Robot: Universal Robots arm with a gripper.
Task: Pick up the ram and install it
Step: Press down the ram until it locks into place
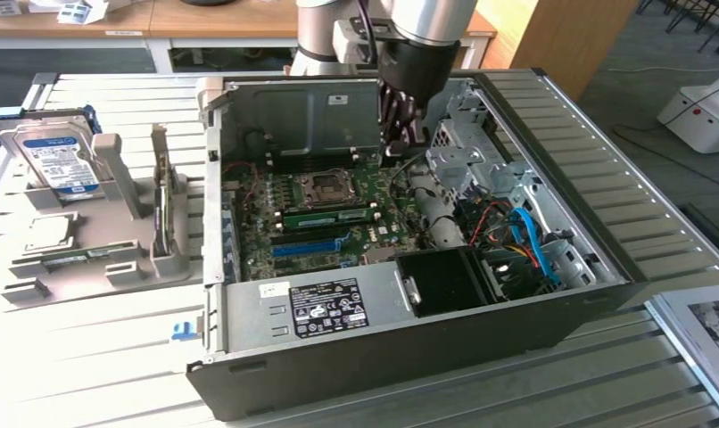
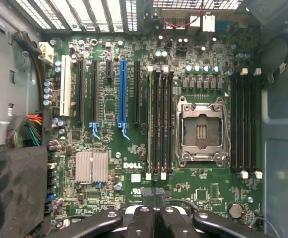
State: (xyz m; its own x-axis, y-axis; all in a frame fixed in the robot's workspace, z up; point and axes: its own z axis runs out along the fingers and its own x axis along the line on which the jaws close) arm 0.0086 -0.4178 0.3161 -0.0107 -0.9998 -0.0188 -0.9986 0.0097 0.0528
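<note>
Green, long and narrow, with small black chips along its face: the ram (image 1: pixel 330 216). Stands on its long edge in the bank of memory slots just beside the processor socket (image 1: pixel 326 187), on the side of the socket that faces the blue slot strip (image 1: pixel 306 248). Cannot tell which slot of the bank holds it. Touches no finger.

Then the claw (image 1: pixel 398 150), dark, on the silver arm. Hangs above the motherboard, near the socket and a little toward the exterior view's right of it, pointing down into the open computer case (image 1: pixel 372 366). Fingers (image 2: pixel 144 220) pressed together in the wrist view, with nothing pinched between them.

Farther from the socket than the blue strip: a ribbed silver heatsink (image 2: pixel 91 166). Beyond that strip again, against the case wall, a silver power supply (image 1: pixel 318 308) with a printed label and a black box (image 1: pixel 447 281) beside it. Toward the exterior view's right of the socket, a tangle of red, black and blue cables (image 1: pixel 520 236).

Well apart from the socket, outside the case toward the exterior view's left: a grey holder (image 1: pixel 110 267) on the slatted metal tabletop (image 1: pixel 98 357). Carries a hard drive (image 1: pixel 60 159) with a blue label, propped upright, and a square silver chip (image 1: pixel 50 234) lying flat.
</note>
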